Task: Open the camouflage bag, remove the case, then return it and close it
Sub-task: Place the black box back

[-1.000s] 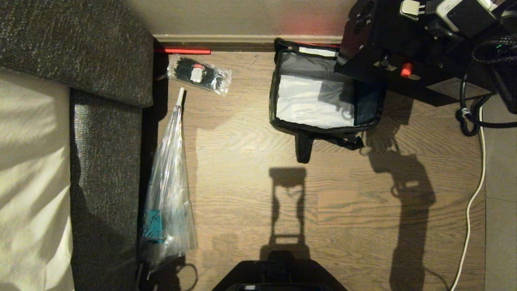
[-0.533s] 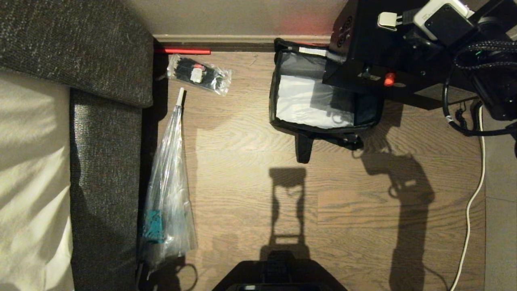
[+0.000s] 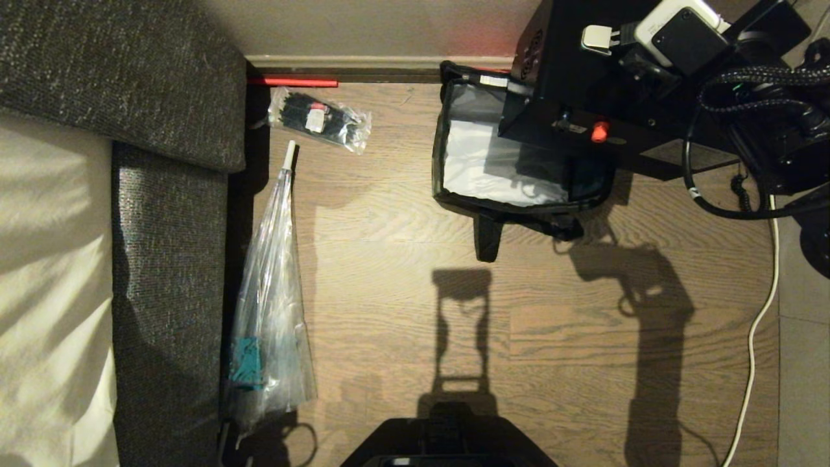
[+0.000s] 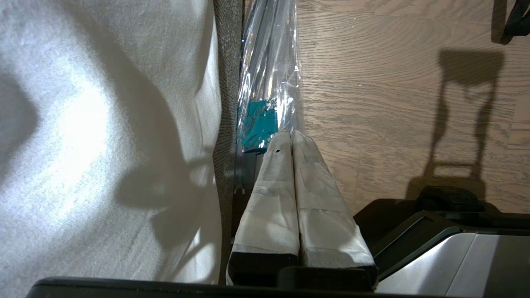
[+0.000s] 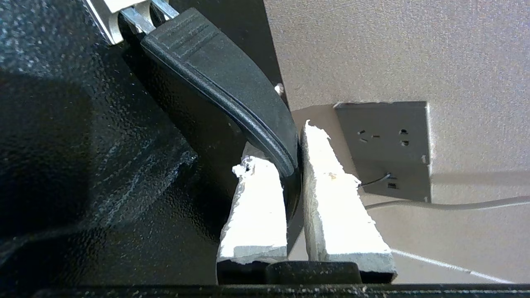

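- Clearly the case (image 3: 583, 78) hung in the air over the far right part of the open bag (image 3: 454, 188), which sat on the floor by the wall, its pale inside bare.
- Right gripper (image 5: 295, 165) was clamped on the case's curved black handle (image 5: 232, 87), one white pad on each side.
- Left gripper (image 4: 292, 138) was parked low beside the sofa (image 4: 225, 82), jaws pressed together on nothing.
- Case looked rigid and fairly heavy; its handle seemed the sound place to hold, though it may swing.
- Bag looked soft, likely to sag or shift when nudged.
- Only the right wrist view showed the grip; only the head view showed the bag.
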`<state>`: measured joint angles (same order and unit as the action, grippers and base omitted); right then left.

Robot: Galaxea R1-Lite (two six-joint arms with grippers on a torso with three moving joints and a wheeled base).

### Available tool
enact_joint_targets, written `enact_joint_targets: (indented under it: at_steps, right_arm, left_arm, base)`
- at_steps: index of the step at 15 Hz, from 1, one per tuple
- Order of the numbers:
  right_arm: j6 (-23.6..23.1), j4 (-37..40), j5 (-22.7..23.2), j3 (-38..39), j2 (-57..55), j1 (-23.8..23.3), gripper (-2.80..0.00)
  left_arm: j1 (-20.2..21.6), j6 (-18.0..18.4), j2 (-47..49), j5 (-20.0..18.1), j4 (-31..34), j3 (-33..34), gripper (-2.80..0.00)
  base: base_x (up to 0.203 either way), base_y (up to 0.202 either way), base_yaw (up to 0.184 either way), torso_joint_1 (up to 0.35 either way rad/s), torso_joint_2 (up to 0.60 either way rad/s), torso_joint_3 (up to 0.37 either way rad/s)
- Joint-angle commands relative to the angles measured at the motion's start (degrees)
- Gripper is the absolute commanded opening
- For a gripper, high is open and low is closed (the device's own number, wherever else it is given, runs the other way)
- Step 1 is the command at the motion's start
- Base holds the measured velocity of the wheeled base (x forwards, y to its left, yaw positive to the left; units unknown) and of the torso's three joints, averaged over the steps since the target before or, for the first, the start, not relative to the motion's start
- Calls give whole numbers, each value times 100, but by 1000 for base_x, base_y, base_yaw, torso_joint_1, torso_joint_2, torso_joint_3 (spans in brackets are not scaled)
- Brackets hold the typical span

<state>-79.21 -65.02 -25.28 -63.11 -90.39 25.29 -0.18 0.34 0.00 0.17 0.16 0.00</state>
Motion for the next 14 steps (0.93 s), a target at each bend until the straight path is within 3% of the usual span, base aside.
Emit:
enact_joint_targets:
  at_steps: [1, 4, 14]
  right_arm:
    - [-102, -45, -64, -37, -74, 154, -280]
    - [-239, -98, -324, -6, -114, 336, -280]
    - [-525, -195, -328, -35, -278, 521, -280]
  left_arm:
    - [1, 1, 0, -2, 2, 0, -280]
    - [1, 1, 0, -6, 2, 0, -280]
    - [1, 1, 0, -8, 2, 0, -280]
  base:
    - [0, 0, 0, 0, 0, 0]
    - [0, 0, 0, 0, 0, 0]
    - [0, 0, 0, 0, 0, 0]
